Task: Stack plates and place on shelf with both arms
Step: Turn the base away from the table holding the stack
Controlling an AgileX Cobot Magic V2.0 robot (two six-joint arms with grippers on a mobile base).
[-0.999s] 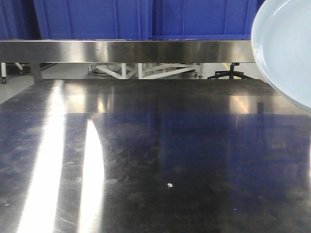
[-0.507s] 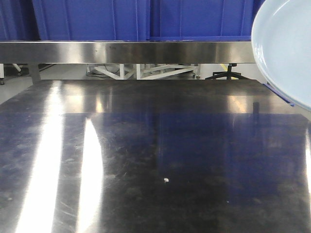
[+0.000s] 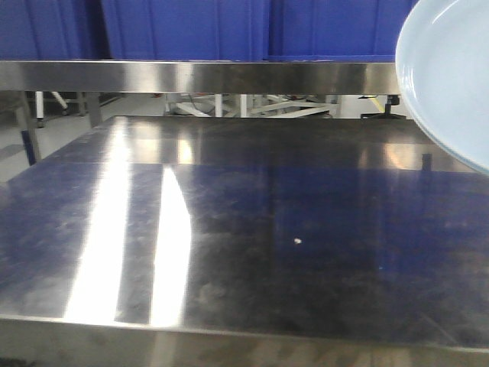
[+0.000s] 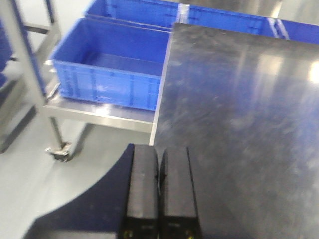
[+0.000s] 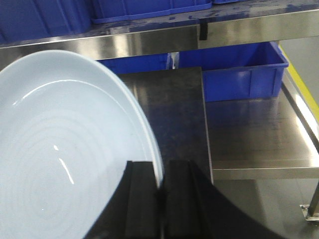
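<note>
Glossy ringed plate (image 5: 60,149) — right pincer (image 5: 161,173) apparently clamping rim.

Nothing legible in any view — no lettering, label, brand or number on the large blue plastic crates (image 3: 191,27) at the top, the brushed stainless-steel shelf rail (image 3: 229,76) beneath them, or the glossy pale bluish-white round plate (image 3: 451,76) at the right edge.

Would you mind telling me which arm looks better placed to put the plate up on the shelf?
Right, most likely. The right gripper is clamped on the rim of the plate, with the shelf rail ahead. The left gripper is shut on nothing, near the tabletop edge.
</note>
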